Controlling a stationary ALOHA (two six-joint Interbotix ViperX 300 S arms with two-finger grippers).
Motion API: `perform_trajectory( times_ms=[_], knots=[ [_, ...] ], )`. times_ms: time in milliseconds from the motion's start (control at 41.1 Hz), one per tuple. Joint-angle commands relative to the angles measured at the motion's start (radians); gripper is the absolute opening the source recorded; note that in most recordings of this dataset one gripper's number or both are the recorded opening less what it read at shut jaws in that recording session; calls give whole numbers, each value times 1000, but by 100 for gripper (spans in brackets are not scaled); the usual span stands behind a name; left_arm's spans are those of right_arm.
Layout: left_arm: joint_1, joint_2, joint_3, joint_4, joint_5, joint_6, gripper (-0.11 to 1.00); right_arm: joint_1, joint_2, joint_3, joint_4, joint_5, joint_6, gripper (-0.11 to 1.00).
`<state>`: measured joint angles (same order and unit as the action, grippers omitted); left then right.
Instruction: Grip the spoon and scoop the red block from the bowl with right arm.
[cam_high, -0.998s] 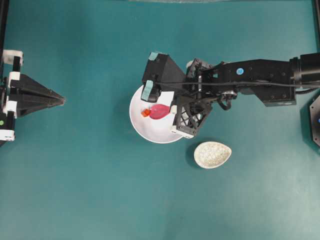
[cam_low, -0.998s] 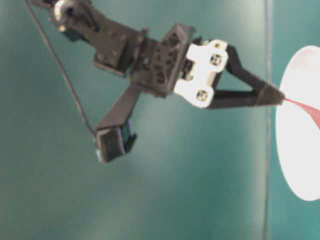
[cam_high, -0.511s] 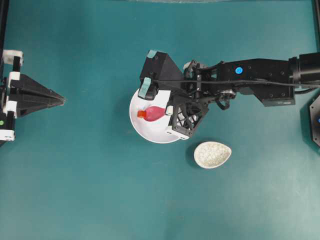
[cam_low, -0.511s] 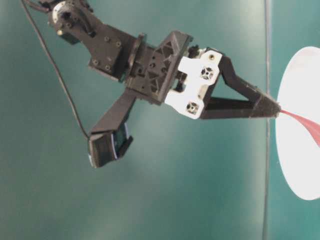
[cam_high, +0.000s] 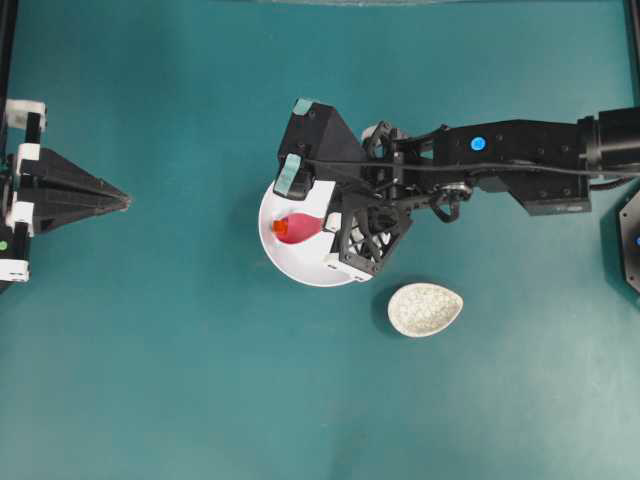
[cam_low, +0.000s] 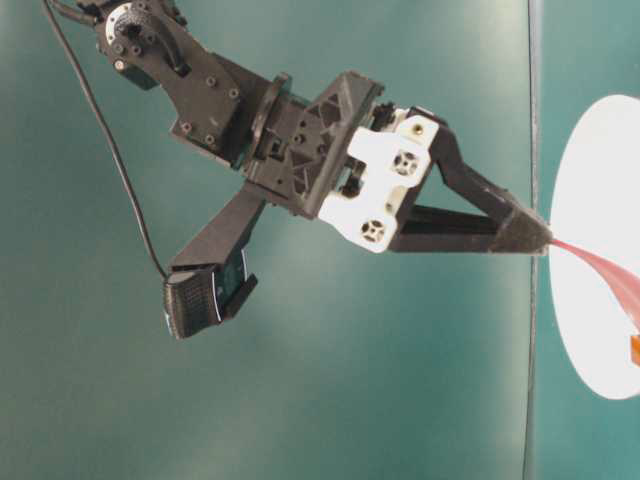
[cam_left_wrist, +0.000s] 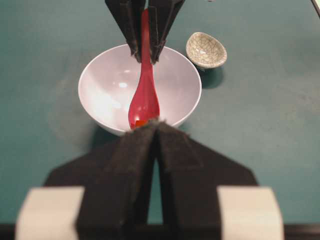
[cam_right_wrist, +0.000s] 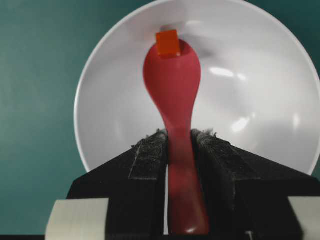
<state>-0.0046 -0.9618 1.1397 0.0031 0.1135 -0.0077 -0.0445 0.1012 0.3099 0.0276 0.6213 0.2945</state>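
The white bowl (cam_high: 300, 268) sits mid-table. My right gripper (cam_right_wrist: 180, 137) is shut on the handle of the pink spoon (cam_right_wrist: 172, 85), with the scoop down inside the bowl (cam_right_wrist: 250, 75). The red block (cam_right_wrist: 167, 43) rests at the front tip of the scoop. From overhead, the spoon (cam_high: 305, 226) points left with the block (cam_high: 281, 228) at its tip. The table-level view shows the right gripper (cam_low: 540, 238), spoon (cam_low: 600, 275) and bowl (cam_low: 590, 180). My left gripper (cam_high: 125, 201) is shut and empty at the far left. It faces the bowl (cam_left_wrist: 190, 95) in its wrist view.
A small speckled cream dish (cam_high: 425, 309) stands just right of and below the bowl; it also shows in the left wrist view (cam_left_wrist: 206, 49). The right arm and its camera mount (cam_high: 310, 140) hang over the bowl's right half. A black base (cam_high: 630, 240) is at the right edge.
The spoon has slid a little left in the bowl and the red block at its tip has moved left with it. The right wrist has tilted a little. The left arm has not moved.
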Motion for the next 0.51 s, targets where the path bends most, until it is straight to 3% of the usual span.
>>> perform_trajectory(
  times_ms=[0,487],
  knots=[
    [-2,8,-25,2,-11,2,0,2,-15,-25,3,-8,2,24],
    [-2,8,-25,2,-8,0,0,2,-84,61,3,-81,5,24]
  ],
)
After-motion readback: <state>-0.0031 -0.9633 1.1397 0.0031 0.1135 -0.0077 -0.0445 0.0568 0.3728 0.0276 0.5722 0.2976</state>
